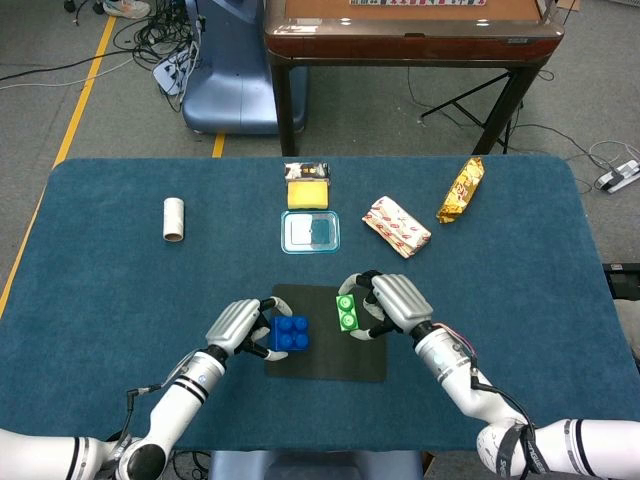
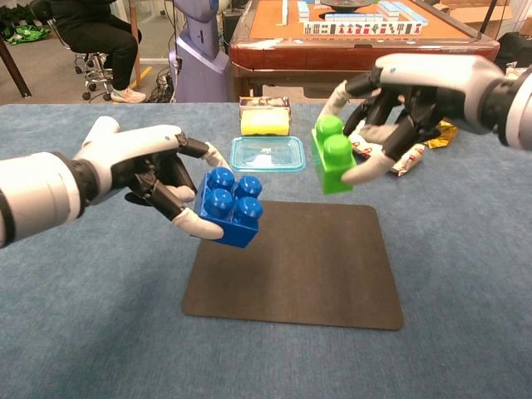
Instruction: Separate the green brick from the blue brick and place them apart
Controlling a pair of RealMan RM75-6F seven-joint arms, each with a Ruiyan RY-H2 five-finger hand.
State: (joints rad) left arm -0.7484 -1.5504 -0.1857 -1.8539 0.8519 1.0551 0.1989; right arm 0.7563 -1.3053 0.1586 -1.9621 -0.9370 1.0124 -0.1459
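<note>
My left hand (image 1: 235, 325) (image 2: 150, 170) grips the blue brick (image 1: 288, 334) (image 2: 228, 207), studs up and tilted, above the left part of the black mat (image 1: 330, 362) (image 2: 299, 266). The green brick (image 1: 349, 311) (image 2: 332, 154) is held in my right hand (image 1: 397, 303) (image 2: 407, 91), over the mat's right half. A clear gap separates the two bricks. Both bricks hang above the mat without touching it.
Beyond the mat lie a clear plastic box (image 1: 310, 231) (image 2: 267, 153), a yellow sponge (image 1: 308, 192) (image 2: 266, 122), a red-patterned snack pack (image 1: 396, 226), a yellow snack bag (image 1: 461, 190) and a cardboard roll (image 1: 174, 219). A wooden table (image 1: 410, 30) stands behind.
</note>
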